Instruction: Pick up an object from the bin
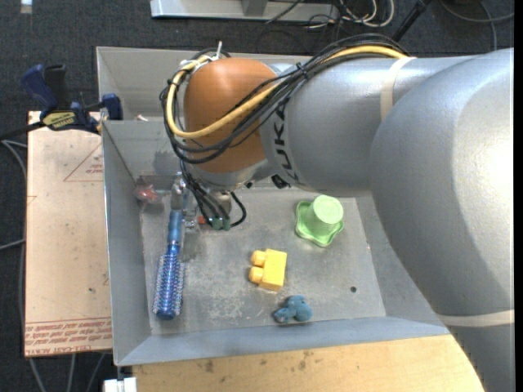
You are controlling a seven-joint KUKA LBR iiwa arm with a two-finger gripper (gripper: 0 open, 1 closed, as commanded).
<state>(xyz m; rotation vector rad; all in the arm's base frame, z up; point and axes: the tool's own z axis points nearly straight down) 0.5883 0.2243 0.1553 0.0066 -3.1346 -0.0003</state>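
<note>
Camera view, one frame. Blue brush (171, 276) lies along the left side of the bin (286, 339) floor, nearly parallel to the left wall. Its bristle head is at the lower left and its handle points toward the top of the frame. The upper end of the handle runs right up to the gripper (186, 205), which sits directly above it in the picture, left of centre. Contact between handle and gripper: cannot tell. Whether the gripper is released or clenched: cannot tell, since the wrist hides much of it.

Orange cover (225, 117) on the wrist sits just above the gripper, with cables (359, 49) looped around it. The grey arm fills the upper right of the frame.

Other contents, all apart from the gripper:
- small reddish thing (146, 193), just left of the gripper, near the left wall
- yellow block (269, 269), centre of the floor, to the right of the brush
- green cup-like piece (319, 220), right of centre, near the arm
- small blue lump (292, 309), low in the bin, below the yellow block, near the front wall
</note>
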